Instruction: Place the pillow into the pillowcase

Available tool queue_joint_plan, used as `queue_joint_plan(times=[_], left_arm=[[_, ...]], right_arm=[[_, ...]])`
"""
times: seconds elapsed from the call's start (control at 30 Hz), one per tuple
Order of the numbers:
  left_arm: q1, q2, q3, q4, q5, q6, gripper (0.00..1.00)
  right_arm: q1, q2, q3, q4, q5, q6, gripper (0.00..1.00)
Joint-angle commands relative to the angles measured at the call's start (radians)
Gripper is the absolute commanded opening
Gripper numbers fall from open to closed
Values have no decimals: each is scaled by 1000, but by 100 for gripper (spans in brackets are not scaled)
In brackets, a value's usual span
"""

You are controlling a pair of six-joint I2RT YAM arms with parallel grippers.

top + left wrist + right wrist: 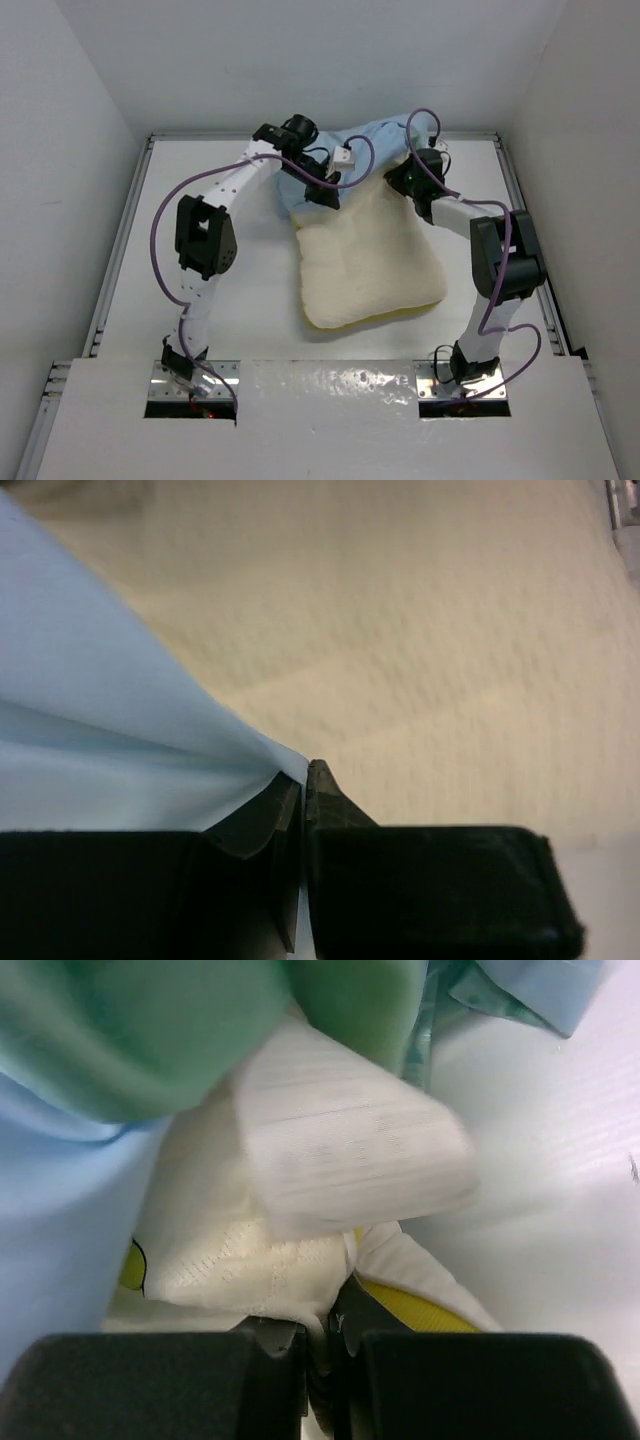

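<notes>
The cream-white pillow (368,262) lies in the middle of the table, its far end under the light blue pillowcase (370,138). My left gripper (322,195) is shut on the pillowcase's blue edge (120,730) just above the pillow (420,660). My right gripper (412,182) is shut on the pillow's far right corner (260,1260), next to its yellow trim (415,1305) and white tag (345,1150). The pillowcase's teal-green side (150,1030) and blue side (50,1220) hang over that corner.
White walls enclose the table on the left, far and right sides. A metal rail (115,250) runs along the left edge and another (530,215) along the right. Purple cables (165,215) loop off both arms.
</notes>
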Motion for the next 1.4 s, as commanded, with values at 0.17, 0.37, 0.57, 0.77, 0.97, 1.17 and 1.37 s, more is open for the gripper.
queue_joint_plan(times=[0.17, 0.37, 0.57, 0.77, 0.97, 1.17, 1.37], left_arm=[[-1, -28, 18, -25, -44, -192, 78], [183, -245, -167, 226, -104, -443, 94], [272, -474, -626, 420, -404, -640, 0], [314, -410, -902, 636, -419, -743, 52], [314, -314, -972, 930, -427, -860, 71], [303, -223, -941, 1035, -292, -937, 72], [298, -148, -978, 1067, -303, -993, 58]], right_arm=[[-35, -3, 220, -55, -99, -120, 63], [-33, -98, 268, -440, -4, -434, 99], [136, -243, 182, -598, 10, -658, 2], [473, -263, 76, -530, 54, -724, 94], [594, -209, -13, -396, 162, -600, 99], [605, -117, -45, -322, 240, -570, 99], [611, -54, -59, -299, 327, -518, 99]])
